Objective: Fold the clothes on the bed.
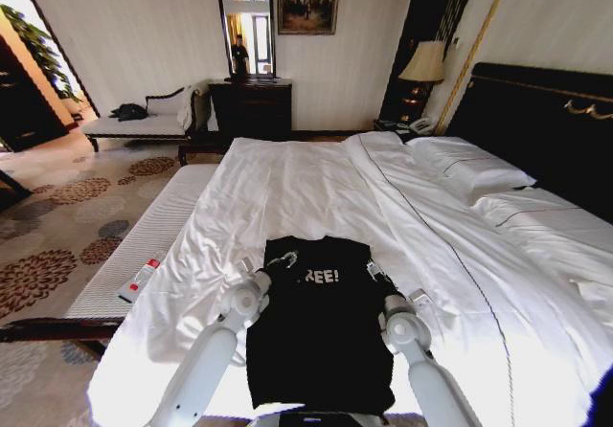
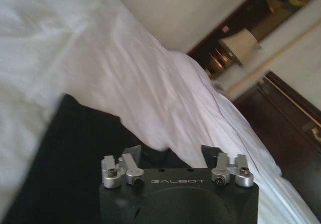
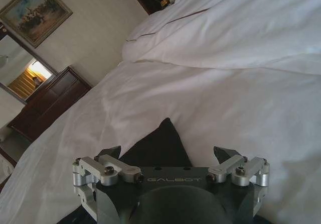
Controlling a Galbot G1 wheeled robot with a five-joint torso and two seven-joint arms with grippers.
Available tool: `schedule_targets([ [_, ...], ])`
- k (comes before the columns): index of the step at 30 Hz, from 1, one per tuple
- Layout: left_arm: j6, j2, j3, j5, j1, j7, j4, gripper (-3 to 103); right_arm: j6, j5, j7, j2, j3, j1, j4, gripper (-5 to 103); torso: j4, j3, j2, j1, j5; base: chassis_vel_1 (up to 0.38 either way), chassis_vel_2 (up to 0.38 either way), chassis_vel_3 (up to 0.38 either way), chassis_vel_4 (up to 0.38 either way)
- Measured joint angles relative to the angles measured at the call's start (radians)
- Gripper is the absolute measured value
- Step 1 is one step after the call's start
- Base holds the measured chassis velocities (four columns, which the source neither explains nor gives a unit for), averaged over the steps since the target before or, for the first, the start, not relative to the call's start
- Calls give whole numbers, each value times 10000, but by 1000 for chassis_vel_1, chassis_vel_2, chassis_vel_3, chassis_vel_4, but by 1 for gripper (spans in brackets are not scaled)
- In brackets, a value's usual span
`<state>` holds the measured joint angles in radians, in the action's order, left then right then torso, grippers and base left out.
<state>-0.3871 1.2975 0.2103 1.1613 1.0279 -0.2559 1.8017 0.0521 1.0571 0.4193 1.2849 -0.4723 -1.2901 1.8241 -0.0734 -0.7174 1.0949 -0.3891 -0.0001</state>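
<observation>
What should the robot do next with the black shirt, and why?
Probably close both hands on the shirt's top corners. The black T-shirt lies flat on the bed, and the left hand and right hand sit open at its upper edge.

We read only "REE!" on the shirt (image 1: pixel 321 336); its first letter lies under a fold or the left arm. The shirt's near hem lies just above the head view's lower edge, and both arms cover its side edges. In the left wrist view the left hand (image 2: pixel 170 153) shows only the roots of its two fingers, spread apart over the shirt; the tips are hidden behind the hand's body. The right hand (image 3: pixel 170 156) likewise shows spread finger stubs, with a corner of shirt between them. The bed (image 1: pixel 316 188) runs off the right edge, its near right corner unseen. The headboard (image 1: pixel 536 121) is cut too.
</observation>
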Motion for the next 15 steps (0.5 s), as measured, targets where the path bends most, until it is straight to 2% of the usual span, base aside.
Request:
schedule_targets([
  [1,0,0,86,46,19,-23,0,74,-1,-8,0,4,7,-4,5,100,0,0,0,0,0,0,0,0,0],
  [2,0,0,86,46,19,-23,0,74,-1,-8,0,4,7,-4,5,100,0,0,0,0,0,0,0,0,0],
  [5,-5,-26,839,289,214,-213,1,90,-5,-36,-1,-21,33,-21,13,100,0,0,0,0,0,0,0,0,0],
  [7,-4,-39,956,245,259,-230,1,90,-5,-32,-1,-40,32,-12,12,100,-1,0,0,0,0,0,0,0,0],
  [9,58,-68,1466,-180,483,-261,0,98,-5,42,-1,-176,14,118,-55,100,-1,0,1,0,-1,0,0,0,0],
  [15,0,-237,2312,-722,807,-730,-84,100,165,395,-151,-821,-206,522,-508,100,4,0,0,0,3,0,0,0,0],
])
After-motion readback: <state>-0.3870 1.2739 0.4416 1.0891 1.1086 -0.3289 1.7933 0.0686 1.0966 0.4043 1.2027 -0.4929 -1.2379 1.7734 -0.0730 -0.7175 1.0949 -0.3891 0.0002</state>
